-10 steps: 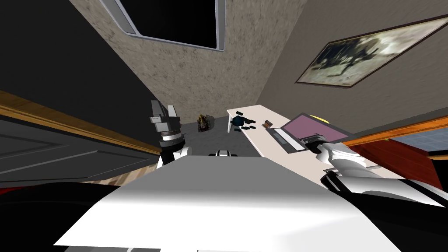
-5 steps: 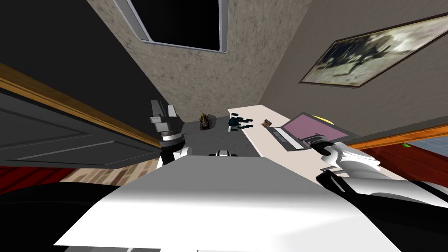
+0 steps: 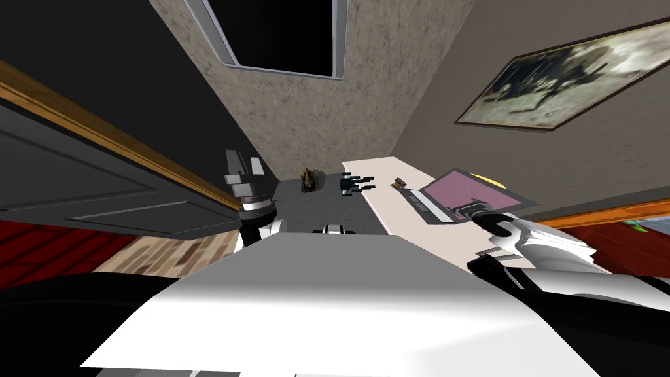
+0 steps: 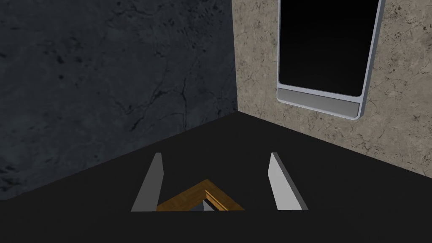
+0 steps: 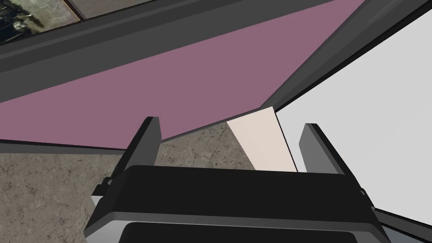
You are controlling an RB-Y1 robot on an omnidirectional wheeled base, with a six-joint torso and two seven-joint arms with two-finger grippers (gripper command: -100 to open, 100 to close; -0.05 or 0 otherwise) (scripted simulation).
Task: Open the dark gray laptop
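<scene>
Where the dark grey laptop [image 3: 458, 193] sits on the pale tabletop [image 3: 386, 196], lid up and mauve screen showing, my right tool [image 5: 231, 123] hangs close by a corner of the screen, fingers apart, clamping nothing. Left tool [image 4: 216, 154] is raised on my left, well apart from the tabletop, fingers apart too.

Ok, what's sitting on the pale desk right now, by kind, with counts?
Open dark grey laptop with mauve screen: 1
Small brown object beside its keyboard: 1
Yellow thing, mostly hidden behind the screen: 1
Total: 3 on the pale desk.
Dark teal thing at the far end left out: cannot tell whether it rests on the desk.
</scene>
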